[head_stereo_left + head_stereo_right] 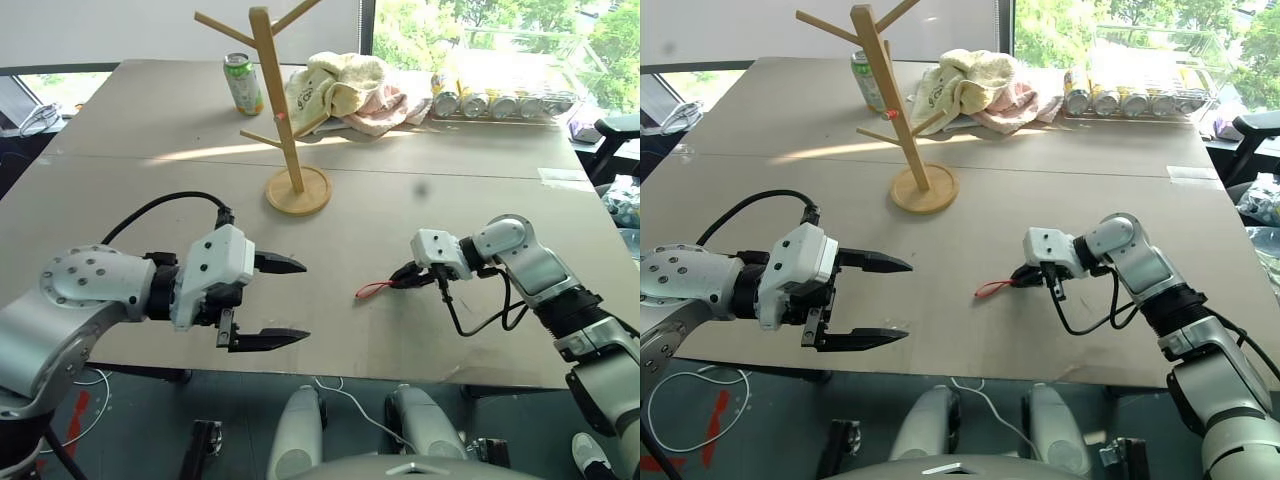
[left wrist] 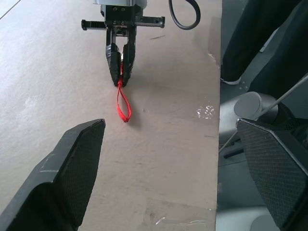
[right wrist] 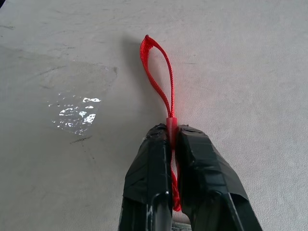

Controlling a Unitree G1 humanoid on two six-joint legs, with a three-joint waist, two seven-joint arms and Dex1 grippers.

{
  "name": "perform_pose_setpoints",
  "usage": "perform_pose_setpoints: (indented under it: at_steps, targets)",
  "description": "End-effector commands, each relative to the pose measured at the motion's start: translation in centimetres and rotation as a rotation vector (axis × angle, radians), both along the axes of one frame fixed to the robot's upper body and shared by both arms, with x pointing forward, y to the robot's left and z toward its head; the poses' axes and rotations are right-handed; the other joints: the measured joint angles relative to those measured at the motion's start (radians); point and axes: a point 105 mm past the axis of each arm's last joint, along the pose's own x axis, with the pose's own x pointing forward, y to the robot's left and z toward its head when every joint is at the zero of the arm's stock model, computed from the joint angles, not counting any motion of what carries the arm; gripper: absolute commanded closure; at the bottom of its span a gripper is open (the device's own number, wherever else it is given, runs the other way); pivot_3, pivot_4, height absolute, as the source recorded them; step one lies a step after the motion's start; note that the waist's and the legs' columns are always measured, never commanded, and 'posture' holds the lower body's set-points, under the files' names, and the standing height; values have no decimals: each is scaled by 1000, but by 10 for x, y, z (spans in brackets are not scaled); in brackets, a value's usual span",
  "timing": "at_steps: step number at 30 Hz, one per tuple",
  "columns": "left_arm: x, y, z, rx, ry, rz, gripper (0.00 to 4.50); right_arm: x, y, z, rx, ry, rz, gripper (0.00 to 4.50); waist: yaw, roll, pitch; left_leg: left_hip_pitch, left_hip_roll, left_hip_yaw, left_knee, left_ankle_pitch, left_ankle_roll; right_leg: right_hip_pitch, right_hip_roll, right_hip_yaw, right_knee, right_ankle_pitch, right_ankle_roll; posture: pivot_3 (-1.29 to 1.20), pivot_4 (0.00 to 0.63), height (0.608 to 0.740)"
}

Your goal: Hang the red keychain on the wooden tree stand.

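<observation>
Seen low over the grey table (image 1: 150, 200), near its front edge: right gripper (image 1: 408, 277), fingers pinched shut on the red keychain (image 1: 373, 289), clamping the cord where the loop is crimped together. Loop just above the tabletop, stretched out from the fingertips toward the left gripper (image 1: 290, 300). Key end hidden between the black fingers (image 3: 149, 178), not to be made out. Held above the table's near left corner, well apart from the cord: left gripper, fingers spread wide, holding nothing, pointing across at the right one. Standing upright farther back, near the table's middle: wooden tree stand (image 1: 275, 110), round base flat on the surface, pegs angling upward, a small red spot on one lower peg. Just behind the stand, a green drink can (image 1: 242, 83); beside it, a heap of cream and pink cloth (image 1: 345, 90); at the far right corner, a clear tray of cans (image 1: 500, 100).
</observation>
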Motion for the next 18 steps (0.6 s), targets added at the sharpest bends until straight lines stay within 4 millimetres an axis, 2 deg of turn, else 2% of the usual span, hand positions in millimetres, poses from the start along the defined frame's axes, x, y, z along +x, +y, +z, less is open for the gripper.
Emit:
perform_pose_setpoints:
  at_steps: [1, 6, 13, 15, 18]
  targets:
    - [4, 3, 7, -32, -26, 40, 0, 4, 0, 27, 77, -49, -46, 4404, 0, 0, 0, 0, 0, 0, 0, 0, 0, 0, 0, 0, 0, 0, 0, 0, 150, 732]
    - [10, 6, 26, -162, -74, 167, 0, -1, 23, 73, 338, -43, -160, 4404, -3, 0, 0, 0, 0, 0, 0, 0, 0, 0, 0, 0, 1, 0, 0, 0, 150, 732]
    - [18, 23, 57, -373, -158, 430, 0, -13, 51, 109, 643, -72, -313, 4404, 0, 0, 0, -1, 0, -2, 0, 0, 0, 0, 0, -1, 1, 0, 0, 0, 150, 732]
    - [19, 25, 63, -416, -176, 477, 0, -13, 55, 117, 698, -78, -342, 4404, -1, 0, 0, -1, 0, -2, 0, 0, 0, 0, 0, -1, 1, 0, 0, 0, 150, 732]
    - [24, 33, 85, -540, -258, 573, 0, -6, 68, 141, 824, -161, -394, 4404, 0, 0, 0, 0, 0, -2, 1, 0, 0, 0, 0, -1, 1, 0, 0, 0, 150, 732]
